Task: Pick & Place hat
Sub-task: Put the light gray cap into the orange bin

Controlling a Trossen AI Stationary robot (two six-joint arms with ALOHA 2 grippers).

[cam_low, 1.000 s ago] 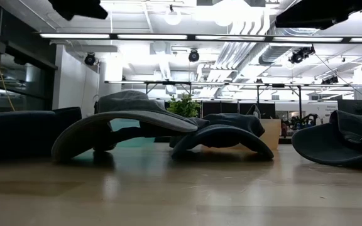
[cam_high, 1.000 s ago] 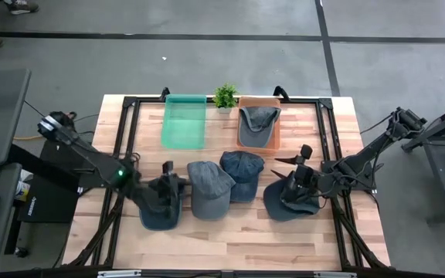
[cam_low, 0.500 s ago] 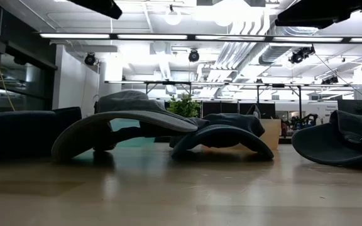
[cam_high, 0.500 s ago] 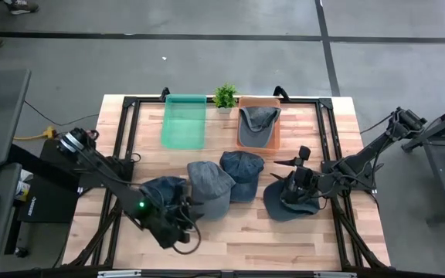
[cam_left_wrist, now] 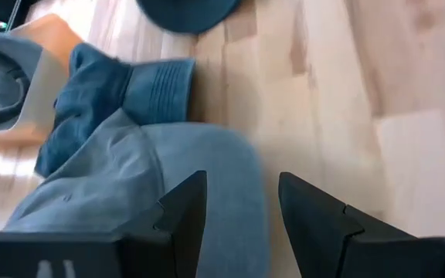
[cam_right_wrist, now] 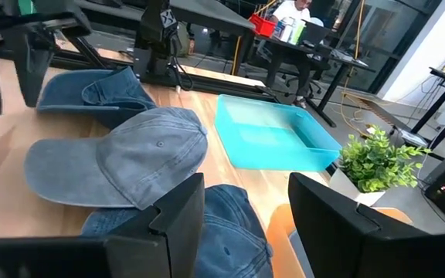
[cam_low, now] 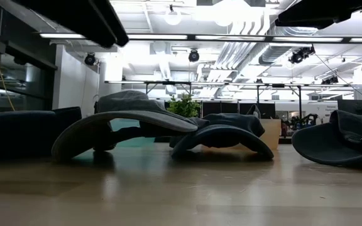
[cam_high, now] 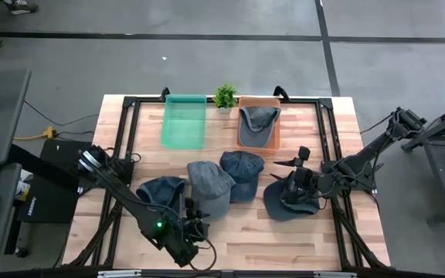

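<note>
Our left gripper (cam_high: 194, 229) hangs with its fingers apart and nothing between them, just in front of the grey cap (cam_high: 208, 188) that we take as our landmark, while our right gripper (cam_high: 298, 185) sits well to that cap's right over the dark cap (cam_high: 288, 202) at the row's end, fingers apart too; it does not grip that cap. To do this pick well, we judge we should come down on the grey cap's brim, straddle one layer only, and close before lifting, keeping clear of the blue caps touching it on either side (cam_high: 161, 190) (cam_high: 243, 171). Behind the grey cap, the orange bin (cam_high: 273, 123) already holds one grey hat (cam_high: 256, 118), and the green bin (cam_high: 185, 121) beside it holds nothing.
</note>
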